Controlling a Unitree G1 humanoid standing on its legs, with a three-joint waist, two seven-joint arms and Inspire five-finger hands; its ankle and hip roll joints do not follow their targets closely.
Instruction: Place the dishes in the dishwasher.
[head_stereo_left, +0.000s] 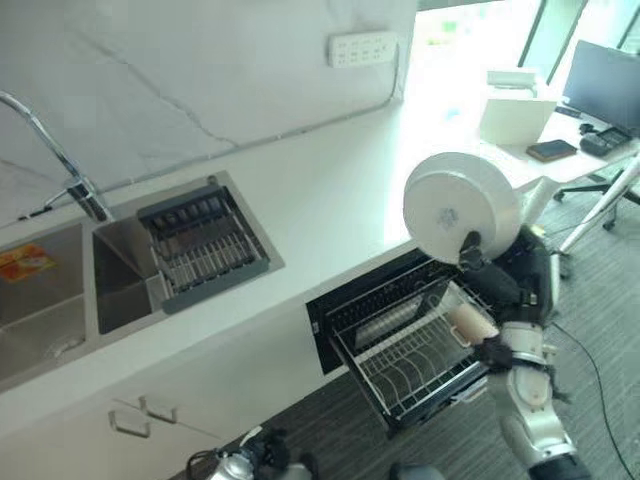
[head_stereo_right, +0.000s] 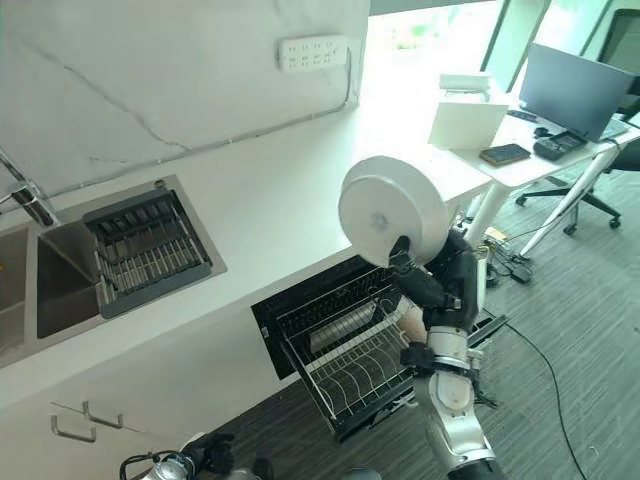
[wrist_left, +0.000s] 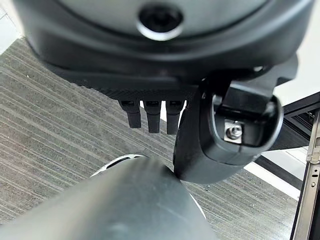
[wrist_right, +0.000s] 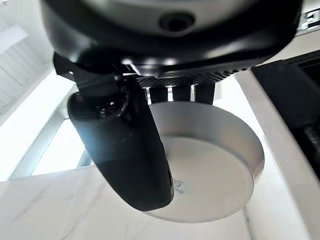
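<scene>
Plate (head_stereo_left: 460, 205) is what we see first: white and round, held up on edge with its underside toward the head camera, above the pulled-out rack (head_stereo_left: 412, 350) of the dishwasher (head_stereo_left: 372, 300). Our right hand (head_stereo_left: 490, 278) grips it at its lower rim, thumb across the underside and fingers curled behind; in the right wrist view the thumb (wrist_right: 131, 160) lies across the plate's base and the fingers (wrist_right: 181, 93) sit behind its rim, so the hand is clamped on the plate. The plate is clear of the rack's wires, well above them and toward the rack's right end. The rack's tines are bare where we can see them.

Our left hand (wrist_left: 220, 127) appears in its wrist view over the striped floor (wrist_left: 60, 140), its fingers (wrist_left: 152, 116) hanging straight and relaxed, holding nothing.

On the counter (head_stereo_left: 330, 190) to the left lies the sink (head_stereo_left: 110, 275) with a dark drainer basket (head_stereo_left: 200, 245) set in it, and the tap (head_stereo_left: 60, 165) behind.
</scene>
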